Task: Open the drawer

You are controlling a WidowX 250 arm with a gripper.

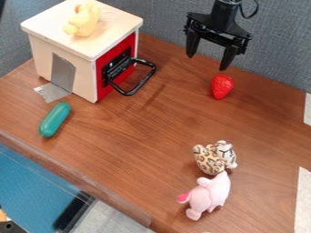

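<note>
Brown tabletop (152, 132) runs back to a grey wall (279, 50); my gripper (208, 63) hangs spread open at upper right, and I see the red drawer (128, 45) with its black handle (143, 83) at upper left.

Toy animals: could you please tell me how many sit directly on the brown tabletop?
2: a spotted one toward the front right, and a pink one right beside it, nearer the camera.

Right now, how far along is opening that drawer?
Nothing looks done: the drawer's red front seems flush with the box, so it appears shut. Nothing is in hand; the gripper is open, away from the black handle. Left to do: reach the handle, take hold and pull the drawer out.
</note>
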